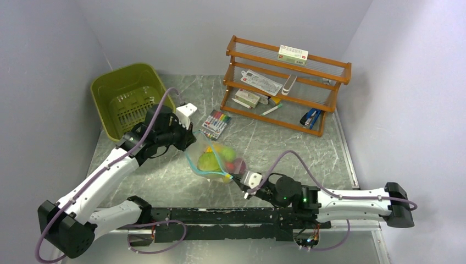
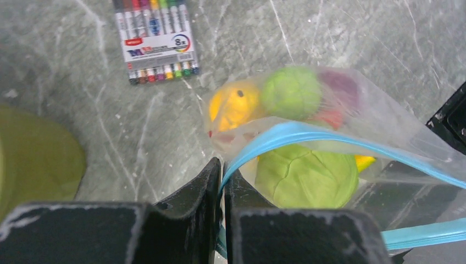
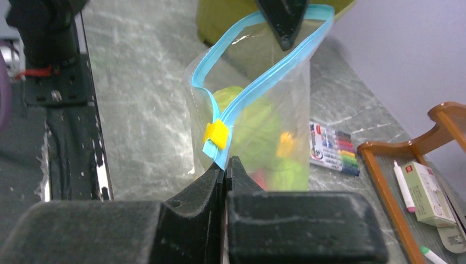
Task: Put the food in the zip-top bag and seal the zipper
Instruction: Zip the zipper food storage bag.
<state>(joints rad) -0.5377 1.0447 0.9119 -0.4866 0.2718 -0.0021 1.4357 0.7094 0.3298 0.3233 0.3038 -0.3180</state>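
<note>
step: sealing, food (image 2: 291, 91) already in bag (image 1: 211, 159), held over desk (image 1: 275, 143) middle | left end effector (image 2: 222, 181) clamps zipper (image 3: 258, 82) far end, right end effector (image 3: 225, 170) pinches near end by yellow slider (image 3: 216, 133) | next: likely run slider along strip

Clear zip-top bag (image 1: 217, 159) hanging by its mouth, teal-blue zipper (image 3: 258, 82) parted into an open loop, one end pinched in left hand (image 2: 222, 168), other in right hand (image 3: 225, 165), yellow slider (image 3: 216, 133) at right-hand end, food (image 2: 302, 173) inside, pale green, green, orange-yellow and purple-red round pieces.
</note>
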